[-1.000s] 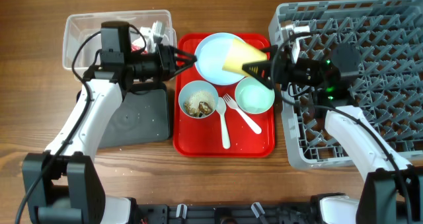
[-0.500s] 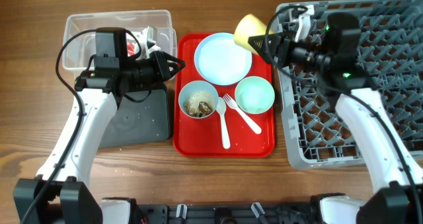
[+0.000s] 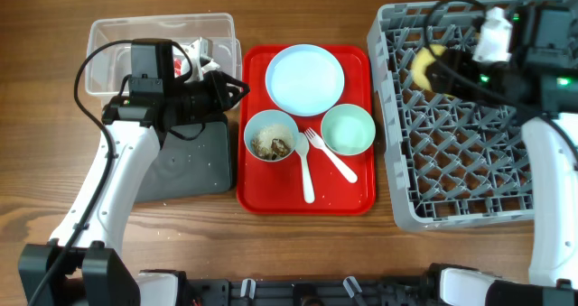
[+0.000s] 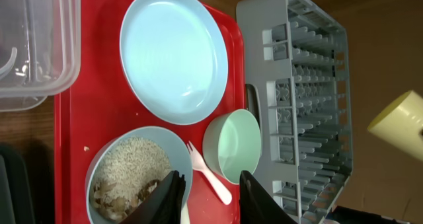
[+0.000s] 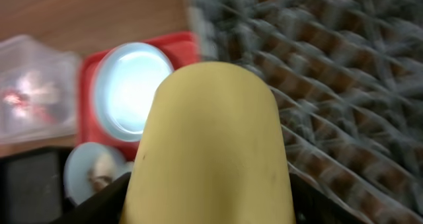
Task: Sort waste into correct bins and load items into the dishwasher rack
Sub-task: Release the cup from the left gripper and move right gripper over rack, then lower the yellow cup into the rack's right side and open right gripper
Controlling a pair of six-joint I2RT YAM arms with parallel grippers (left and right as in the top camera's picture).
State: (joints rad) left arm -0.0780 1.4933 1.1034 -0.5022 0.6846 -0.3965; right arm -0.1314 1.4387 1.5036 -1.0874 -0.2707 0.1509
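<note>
a brown wood-grain table runs to every edge of the overhead view, its boards lying left to right. along the bottom edge sit the dark arm bases.

in the upper left a clear tub holds a red wrapper and white tissue, both partly hidden by the left arm. just below the tub lies the black tray, dusted with pale specks.

the red serving tray sits in the centre. on it are the pale blue plate at the top, the blue bowl with rice and brown scraps at lower left, and the mint bowl at lower right. the white fork and spoon lie below and between the bowls.

the grey rack fills the right side.

the left gripper hangs at the tray's left edge, pointing toward the plate, its jaws a narrow gap apart with nothing between them.

the right gripper is over the rack's upper part, jaws clamped on the yellow cup. the cup is tilted on its side in the air above the grid, and whether it touches the pegs i cannot tell.
</note>
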